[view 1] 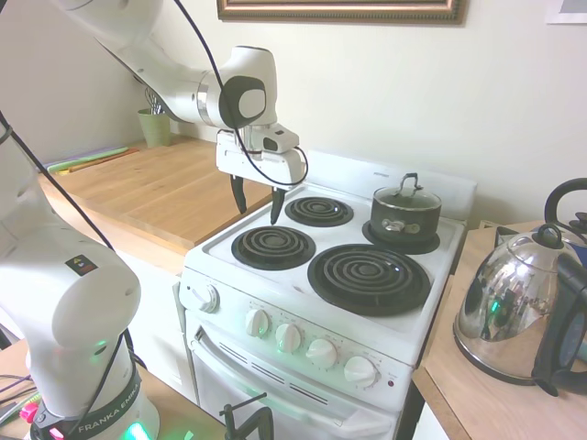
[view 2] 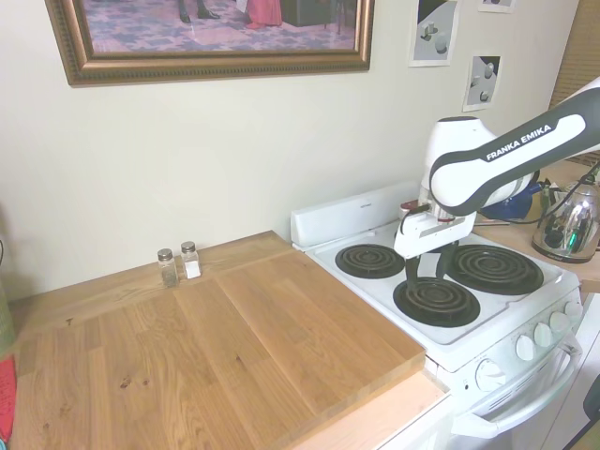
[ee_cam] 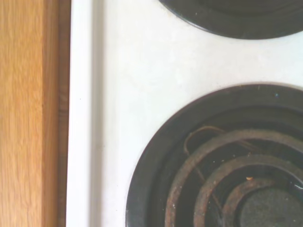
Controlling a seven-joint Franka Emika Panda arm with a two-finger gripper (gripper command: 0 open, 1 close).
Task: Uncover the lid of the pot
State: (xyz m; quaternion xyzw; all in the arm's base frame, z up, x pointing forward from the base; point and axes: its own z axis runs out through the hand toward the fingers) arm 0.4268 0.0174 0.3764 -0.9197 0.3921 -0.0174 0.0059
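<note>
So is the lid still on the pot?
On. The lid sits flat on the pot; the gripper hangs apart, open.

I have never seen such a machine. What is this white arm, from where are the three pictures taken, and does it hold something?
It is a robot arm ending in a two-finger gripper, which is open and holds nothing. Two pictures come from cameras in the room, on opposite sides of the arm; the third comes from a camera on its wrist, looking down at a black coil burner. The gripper hangs above the white electric stove. On the far burner stands the small dark pot with its glass lid on. A shiny chrome kettle stands on the wooden counter beside the stove.
</note>
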